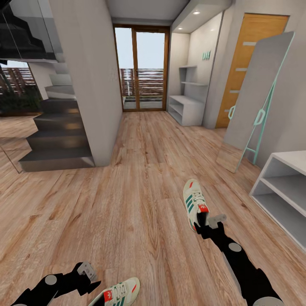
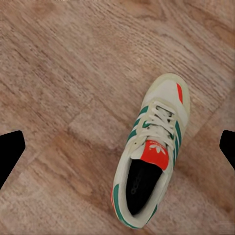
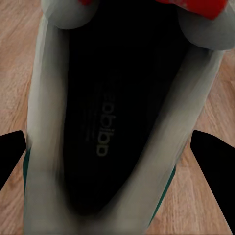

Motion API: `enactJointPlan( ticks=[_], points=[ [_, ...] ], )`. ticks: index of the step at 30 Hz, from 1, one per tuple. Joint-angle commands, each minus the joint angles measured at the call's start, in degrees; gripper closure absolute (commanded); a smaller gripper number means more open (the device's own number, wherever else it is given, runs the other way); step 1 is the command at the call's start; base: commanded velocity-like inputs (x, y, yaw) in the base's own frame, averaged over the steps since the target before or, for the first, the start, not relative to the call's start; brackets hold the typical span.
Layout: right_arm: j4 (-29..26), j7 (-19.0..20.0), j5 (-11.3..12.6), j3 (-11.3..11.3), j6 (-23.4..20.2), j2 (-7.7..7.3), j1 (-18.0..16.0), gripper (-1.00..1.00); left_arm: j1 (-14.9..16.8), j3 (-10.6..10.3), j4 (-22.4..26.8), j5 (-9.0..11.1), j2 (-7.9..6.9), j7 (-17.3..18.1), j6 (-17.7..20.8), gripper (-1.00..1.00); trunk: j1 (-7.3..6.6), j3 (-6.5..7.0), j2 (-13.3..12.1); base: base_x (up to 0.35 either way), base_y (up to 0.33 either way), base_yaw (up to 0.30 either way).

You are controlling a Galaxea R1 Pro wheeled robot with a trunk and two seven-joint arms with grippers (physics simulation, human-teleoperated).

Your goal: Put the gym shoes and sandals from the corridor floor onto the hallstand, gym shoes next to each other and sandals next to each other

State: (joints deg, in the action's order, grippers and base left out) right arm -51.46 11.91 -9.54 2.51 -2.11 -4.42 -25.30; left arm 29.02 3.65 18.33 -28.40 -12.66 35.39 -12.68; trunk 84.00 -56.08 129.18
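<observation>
Progress is nil: both gym shoes lie on the corridor floor (image 1: pixel 127 178), one (image 1: pixel 195 203) with the right gripper's fingers closed in against its sides, the other (image 1: pixel 117 294) beside the open left gripper (image 1: pixel 88 273), with the shoe rack (image 1: pixel 187 108) far down the corridor.

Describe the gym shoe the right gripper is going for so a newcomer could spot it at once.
Start at the pale shelf unit at the right edge of the head view; on the wood floor to its left lies a cream sneaker, toe pointing down the corridor. Unlike the other sneaker by the left gripper, the right gripper straddles its heel.
</observation>
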Motion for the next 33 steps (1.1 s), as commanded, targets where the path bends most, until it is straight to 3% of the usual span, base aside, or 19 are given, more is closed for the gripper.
enactJointPlan(
  ticks=[1, 11, 33],
  points=[
    [-0.28, 0.52, -0.57, 0.2, -0.37, 0.0, -0.04, 1.0, 0.04, 0.52, 0.01, -0.56, 0.05, 0.19, -0.3, -1.0, -0.01, -0.05, 0.02, 0.0, 0.0, 0.0],
    [-0.34, 0.74, -0.72, 0.14, -0.62, -0.72, -0.1, 1.0, 0.05, 0.66, 0.34, -0.6, 0.41, -0.22, -0.31, -1.0, -0.01, -0.05, 0.02, -0.015, 0.055, 0.0],
    [0.13, 0.73, -0.66, 0.22, -0.62, -0.77, -0.1, 1.0, 0.16, 1.16, 0.47, -0.06, 0.44, -0.24, -0.32, -1.0, -0.01, -0.05, 0.02, -0.001, 0.028, 0.0]
  ],
)
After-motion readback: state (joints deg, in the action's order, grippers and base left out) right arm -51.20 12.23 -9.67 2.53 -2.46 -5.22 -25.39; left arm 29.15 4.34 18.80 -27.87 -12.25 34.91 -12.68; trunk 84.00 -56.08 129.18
